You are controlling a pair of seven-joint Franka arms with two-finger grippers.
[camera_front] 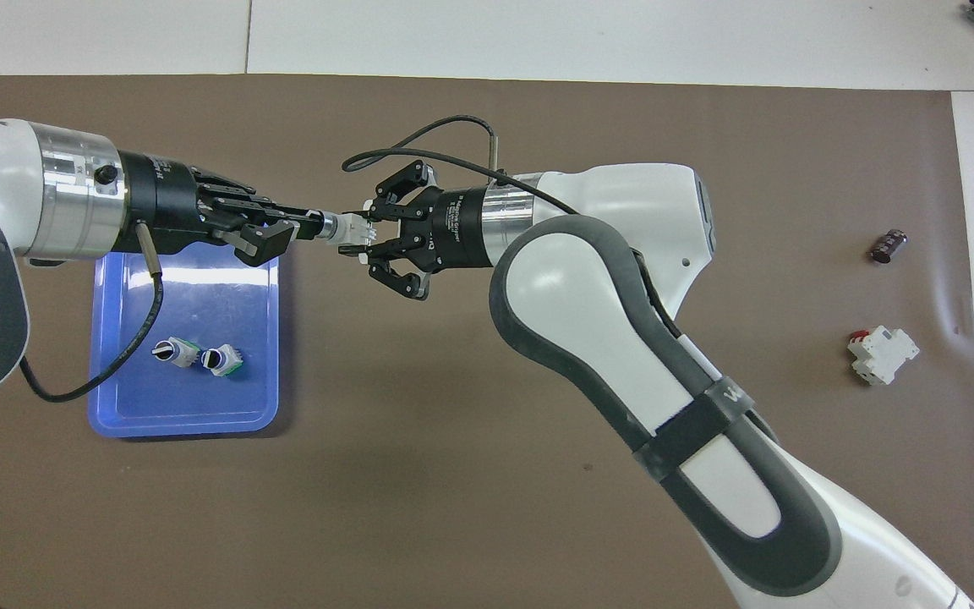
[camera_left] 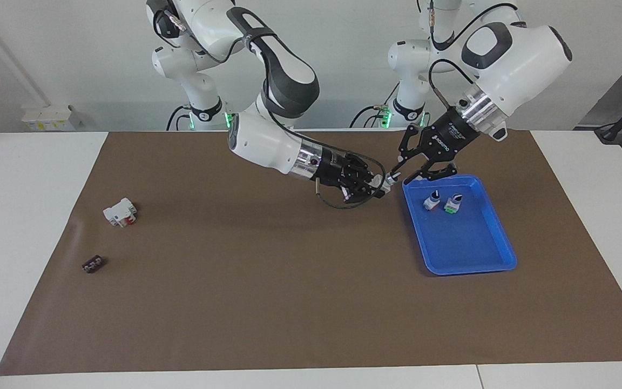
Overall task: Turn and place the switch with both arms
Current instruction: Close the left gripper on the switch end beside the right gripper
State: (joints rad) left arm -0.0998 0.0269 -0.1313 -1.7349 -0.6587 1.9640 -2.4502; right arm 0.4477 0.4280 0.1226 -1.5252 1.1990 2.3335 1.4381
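1. Brown matting (camera_left: 268, 302) covers the white counter (camera_left: 25, 227), with a pale wall at the robots' end.
2. Right gripper (camera_left: 380, 185) (camera_front: 366, 234): clenched on the white body of the switch (camera_left: 387, 181) (camera_front: 341, 230), which it holds up in the air over the mat, just beside the blue tray (camera_left: 484, 259) (camera_front: 128, 414).
3. Left gripper (camera_left: 397, 172) (camera_front: 305, 222): meets the right gripper tip to tip, its fingertips closed on the small black knob end of the switch; it hangs over the tray corner farthest from the robots.
4. The switch lies roughly level between the two grippers, silver collar toward the left gripper, body toward the right gripper.
5. Two further switches (camera_left: 431, 201) (camera_front: 174, 351) and (camera_left: 453, 203) (camera_front: 221, 360) stand side by side in the tray, below and just nearer the robots than the left gripper, apart from both grippers.
6. White block with a red part (camera_left: 120, 212) (camera_front: 881, 354): on the mat toward the right arm's end of the counter, well apart from the right gripper.
7. Small black component (camera_left: 93, 264) (camera_front: 889, 245): near that block, farther from the robots, well apart from either gripper.
8. Both arms (camera_left: 273, 92) (camera_left: 505, 59) slope down from their bases to the meeting point.
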